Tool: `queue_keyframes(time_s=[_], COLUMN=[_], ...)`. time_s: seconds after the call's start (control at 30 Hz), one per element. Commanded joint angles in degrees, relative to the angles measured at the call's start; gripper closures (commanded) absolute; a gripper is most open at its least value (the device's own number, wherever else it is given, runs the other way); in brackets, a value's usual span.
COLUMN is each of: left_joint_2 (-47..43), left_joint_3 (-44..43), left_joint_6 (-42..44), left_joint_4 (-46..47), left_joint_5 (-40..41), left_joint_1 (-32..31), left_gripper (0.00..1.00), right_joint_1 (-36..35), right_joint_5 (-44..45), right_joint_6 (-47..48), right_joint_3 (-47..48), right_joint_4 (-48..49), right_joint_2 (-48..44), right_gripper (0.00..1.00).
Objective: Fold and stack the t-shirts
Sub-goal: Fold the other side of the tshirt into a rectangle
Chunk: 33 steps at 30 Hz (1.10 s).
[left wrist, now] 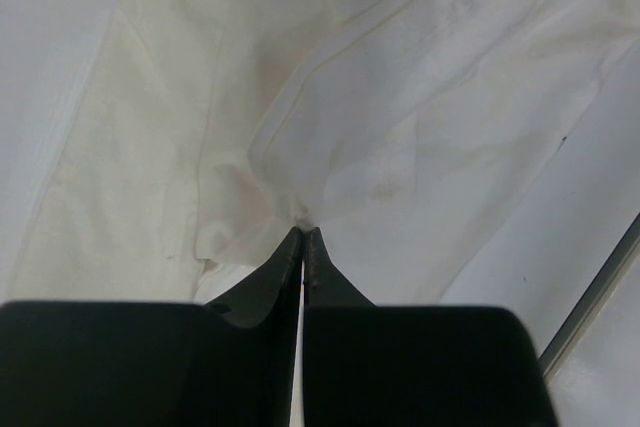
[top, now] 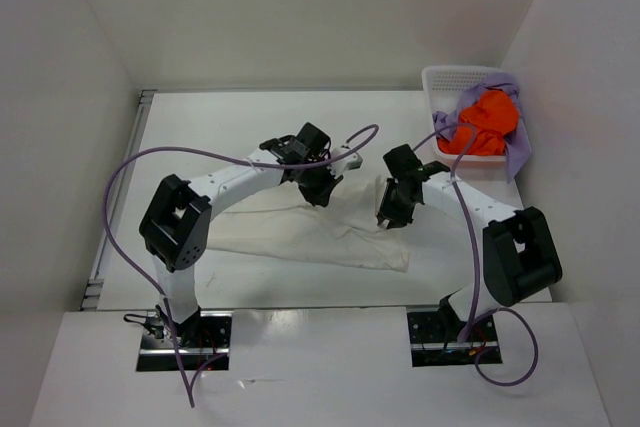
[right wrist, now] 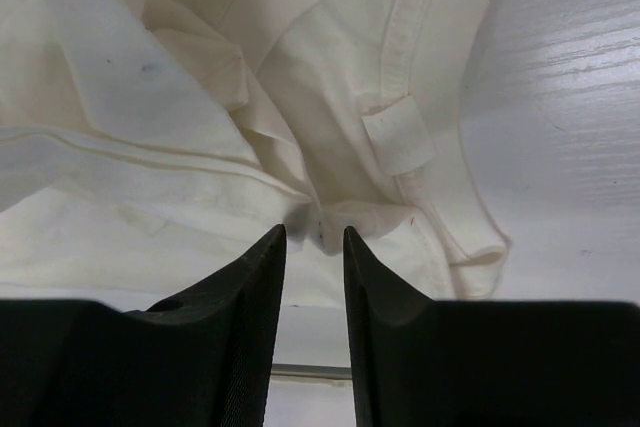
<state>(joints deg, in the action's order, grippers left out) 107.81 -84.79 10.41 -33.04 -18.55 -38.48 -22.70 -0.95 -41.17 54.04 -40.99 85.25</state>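
Note:
The cream-white t-shirt [top: 300, 232] lies crumpled on the white table between the arms. My left gripper [top: 322, 187] is over its upper middle. In the left wrist view the left gripper [left wrist: 305, 232] is shut, with a peak of the shirt [left wrist: 400, 117] pinched at the tips. My right gripper [top: 392, 212] is at the shirt's right part. In the right wrist view the right gripper [right wrist: 315, 232] stands narrowly apart with a thick fold near the collar [right wrist: 410, 77] at the open tips, not yet gripped. The orange t-shirt [top: 485, 122] and lavender t-shirt [top: 518, 147] lie bunched in the basket.
The white perforated basket [top: 440, 79] stands at the table's back right corner, against the right wall. White walls enclose the table on the left, back and right. A metal rail [top: 122, 187] runs along the table's left edge.

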Motion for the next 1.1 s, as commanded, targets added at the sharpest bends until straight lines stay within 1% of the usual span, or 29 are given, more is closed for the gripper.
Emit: queue_keyframes(time_s=[0.0, 0.17, 0.33, 0.43, 0.47, 0.53, 0.63, 0.67, 0.83, 0.93, 1.03, 1.07], left_joint_2=[-1.5, -1.5, -2.6, -2.6, -2.6, -2.6, -2.6, -2.6, -4.4, -6.3, -7.1, -7.1], left_joint_3=[1.1, 1.1, 2.6, 4.1, 4.1, 4.7, 4.7, 4.7, 4.7, 6.8, 8.4, 8.4], left_joint_6=[1.7, 1.7, 1.7, 1.7, 1.7, 1.2, 1.2, 1.2, 1.9, 3.6, 5.1, 5.6], left_joint_4=[0.0, 0.0, 0.0, 0.0, 0.0, 0.0, 0.0, 0.0, -0.6, -1.2, -1.2, -1.2], left_joint_5=[-1.5, -1.5, -0.9, -0.9, -0.9, -0.9, -0.9, -0.9, -0.9, -0.2, -0.2, -0.2], left_joint_1=[-0.4, -0.4, -0.4, -0.4, -0.4, -0.4, -0.4, -0.4, -0.4, -0.4, -0.4, -0.9], left_gripper=[1.0, 1.0, 1.0, 1.0, 1.0, 1.0, 1.0, 1.0, 1.0, 1.0, 1.0, 0.98], right_joint_1=[-0.5, -0.5, -1.0, -1.0, -1.6, -2.2, -3.2, -3.2, -5.1, -7.7, -10.8, -11.7], right_joint_5=[1.1, -0.2, 1.2, 1.2, 1.2, 2.1, 2.7, 3.2, 3.9, 2.8, 1.7, 1.7], right_joint_6=[0.7, 1.4, 3.0, 3.0, 3.0, 3.0, 3.0, 3.0, 2.5, 0.1, -3.3, -4.0], right_joint_3=[2.0, 2.6, 5.0, 5.0, 5.0, 5.0, 5.5, 5.5, 6.7, 6.7, 3.9, 2.7], right_joint_4=[3.0, 5.5, 5.8, 5.7, 5.7, 5.2, 4.6, 3.7, 0.3, -3.4, -7.1, -7.7], right_joint_2=[0.3, 3.3, 2.8, 2.8, 2.8, 3.3, 3.9, 3.9, 1.9, -1.4, -3.2, -3.3], right_gripper=[0.65, 0.65, 0.65, 0.7, 0.74, 0.76, 0.91, 1.0, 1.0, 1.0, 1.0, 1.0])
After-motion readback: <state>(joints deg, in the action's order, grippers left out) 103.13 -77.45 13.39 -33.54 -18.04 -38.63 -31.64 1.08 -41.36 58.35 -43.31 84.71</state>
